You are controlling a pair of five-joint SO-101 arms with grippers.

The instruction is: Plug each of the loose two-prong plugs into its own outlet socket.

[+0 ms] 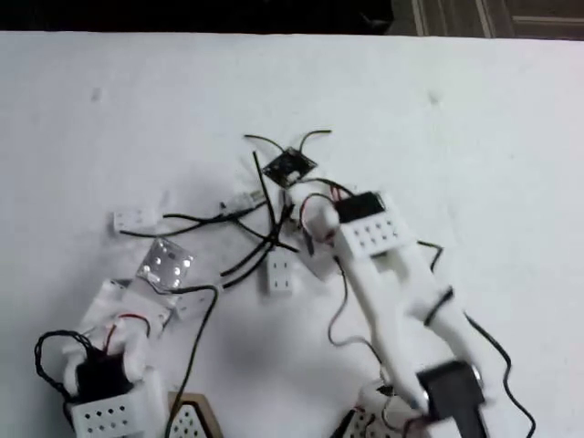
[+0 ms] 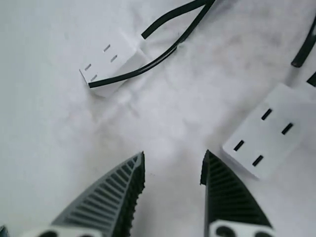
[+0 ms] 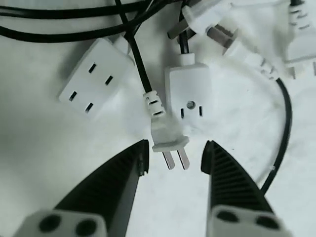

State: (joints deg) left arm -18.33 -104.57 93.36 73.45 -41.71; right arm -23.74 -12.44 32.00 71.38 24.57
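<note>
Two-prong plug (image 3: 165, 136), white: lies flat on the counter (image 1: 474, 119) amid the cord tangle at the centre of the high view, prongs between the wide-open, empty jaws of the right gripper (image 3: 173, 155). Judged light, rigid, smooth, its cord liable to drag; take hold across the body, behind the prongs. Long axis cord-to-prongs, prongs pointing toward the right wrist; left gripper (image 2: 173, 160) likewise open, empty.

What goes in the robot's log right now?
left gripper: open, empty | right gripper: open, around two-prong plug | plug state: loose, unplugged
</note>
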